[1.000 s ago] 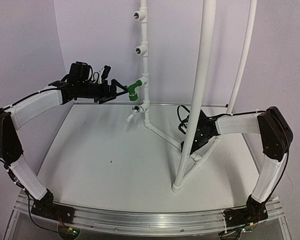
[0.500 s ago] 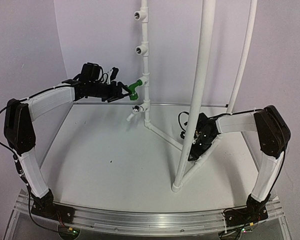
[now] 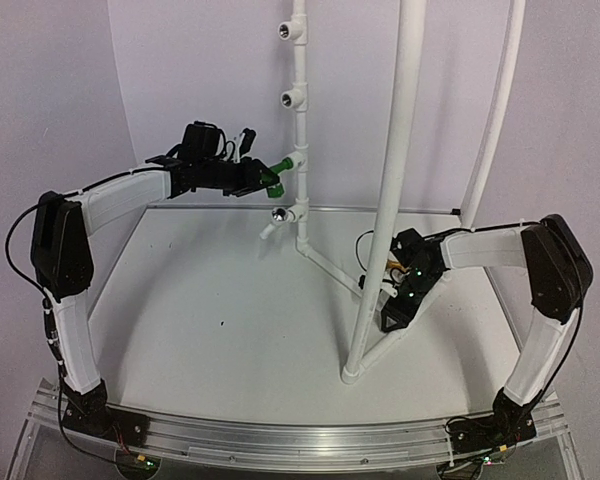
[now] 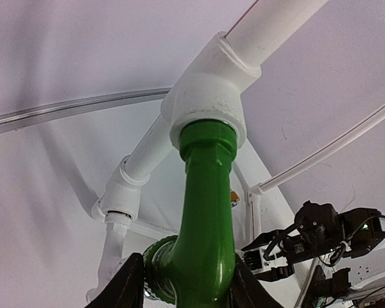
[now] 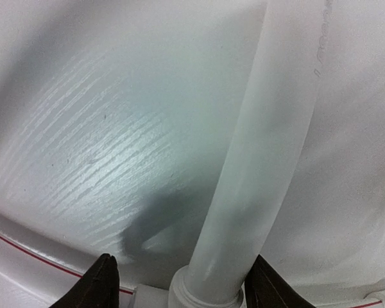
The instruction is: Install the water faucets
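Observation:
The green faucet point(image 3: 274, 174) sticks out to the left of a white tee point(image 3: 298, 160) on the thin upright pipe. Its threaded end sits in that tee point(image 4: 205, 102). My left gripper point(image 3: 263, 180) is shut on the green faucet point(image 4: 205, 212), with a finger pressed against each side of its body. Low on the right, my right gripper point(image 3: 390, 315) is open around a white base pipe point(image 5: 256, 173), with a gap on the left side. A small brass-coloured piece point(image 3: 393, 263) shows just above that gripper, too small to identify.
A white tap with a shiny knob point(image 3: 277, 215) sits in the tee below the green faucet. Two empty tees point(image 3: 291, 98) are higher on the same pipe. A thick white pipe point(image 3: 395, 150) and a thinner curved one point(image 3: 495, 120) rise mid-right. A black cable point(image 3: 365, 250) lies by the right gripper.
My left arm reached right and its jaws closed on the green faucet. The pipe frame shifted slightly to the right. My right gripper slid lower along the base pipe and narrowed.

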